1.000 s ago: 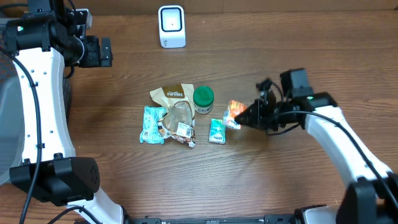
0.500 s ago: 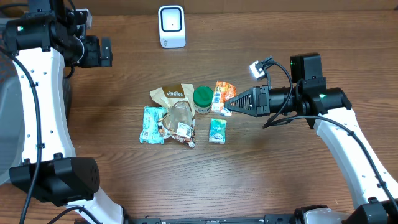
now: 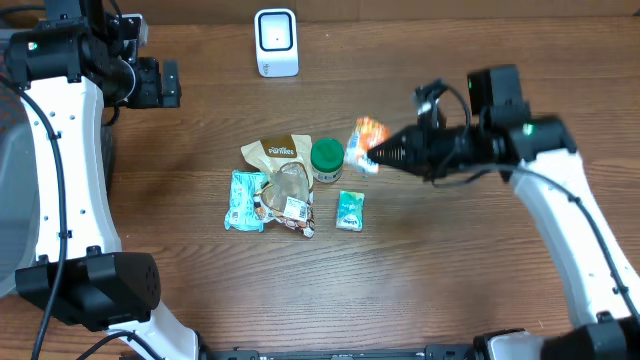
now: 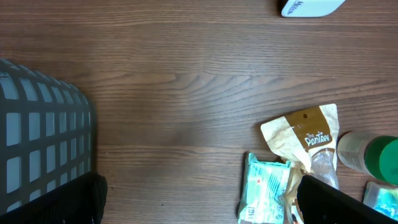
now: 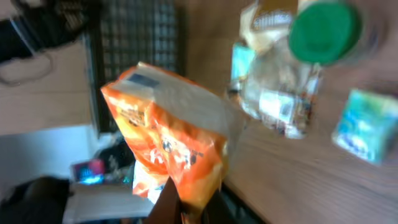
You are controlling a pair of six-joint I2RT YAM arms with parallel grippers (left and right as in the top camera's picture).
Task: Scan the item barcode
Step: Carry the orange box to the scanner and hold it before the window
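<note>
Even light spreading over table (image 3: pixel 200 280), shadows falling soft. Right wrist view smearing badly, orange packet (image 5: pixel 168 140) blurring, background going mushy. Left wrist view looking sharp.

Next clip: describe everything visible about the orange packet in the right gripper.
The orange packet is a crinkly bag, orange with white patches and dark print, glossy like plastic film. The right gripper is shut on one edge, holding it tilted and seemingly clear of the table, near the green-lidded jar. Nothing else touches it. No barcode is legible.
</note>
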